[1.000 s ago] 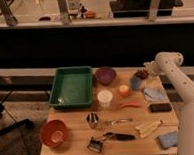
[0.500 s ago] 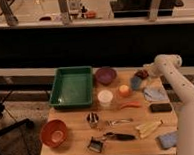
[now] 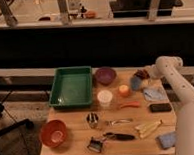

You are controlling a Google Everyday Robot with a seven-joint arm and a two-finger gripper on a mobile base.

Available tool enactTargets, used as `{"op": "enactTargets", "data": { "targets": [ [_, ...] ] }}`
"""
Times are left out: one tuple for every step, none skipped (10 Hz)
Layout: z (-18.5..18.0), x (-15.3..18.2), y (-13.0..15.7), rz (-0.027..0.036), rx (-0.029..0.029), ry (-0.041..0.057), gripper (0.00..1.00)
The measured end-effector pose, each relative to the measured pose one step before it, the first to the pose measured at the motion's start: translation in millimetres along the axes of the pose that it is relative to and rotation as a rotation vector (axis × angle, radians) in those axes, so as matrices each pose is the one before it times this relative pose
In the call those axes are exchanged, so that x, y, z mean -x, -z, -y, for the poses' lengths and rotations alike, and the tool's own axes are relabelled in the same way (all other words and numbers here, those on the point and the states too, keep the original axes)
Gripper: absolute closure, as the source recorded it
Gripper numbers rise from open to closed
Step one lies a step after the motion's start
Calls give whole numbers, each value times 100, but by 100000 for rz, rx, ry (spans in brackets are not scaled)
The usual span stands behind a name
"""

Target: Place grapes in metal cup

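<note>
The grapes (image 3: pixel 141 73) are a small dark red bunch at the back right of the wooden table (image 3: pixel 75 146), just behind the blue cup (image 3: pixel 136 83). My gripper (image 3: pixel 145 75) is at the end of the white arm (image 3: pixel 171 74), which reaches in from the right. The gripper is right at the grapes, seemingly touching them. The metal cup (image 3: pixel 92 120) is small, shiny and upright at the table's middle front, far to the left of the gripper and nearer the front edge.
A green tray (image 3: pixel 71 86) and a purple bowl (image 3: pixel 105 75) stand at the back. A white cup (image 3: pixel 105 98), orange cup (image 3: pixel 123 90), carrot (image 3: pixel 130 104), blue cloth (image 3: pixel 154 94), black phone (image 3: pixel 160 107), red bowl (image 3: pixel 53 133) and utensils (image 3: pixel 118 135) lie around the metal cup.
The gripper has stayed by the grapes, shifting only slightly left and down. Nothing else on the table has moved.
</note>
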Motion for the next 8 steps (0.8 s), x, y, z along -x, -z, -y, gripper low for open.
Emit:
{"op": "enactTargets", "data": {
  "targets": [
    [-96, -541, -55, -98, -26, -391, 20],
    [-14, -185, 28, -80, -75, 47, 20],
    [300, 210, 212, -30, -1248, 1110, 20],
    [983, 810, 355, -54, -3354, 2286, 20],
    [548, 483, -107, -154, -1634, 1187, 20],
    [387, 250, -188, -209, -1013, 961, 20],
    [316, 400, -464, 211, -949, 1294, 20],
    [260, 251, -361, 109, -785, 1089, 20]
  ]
}}
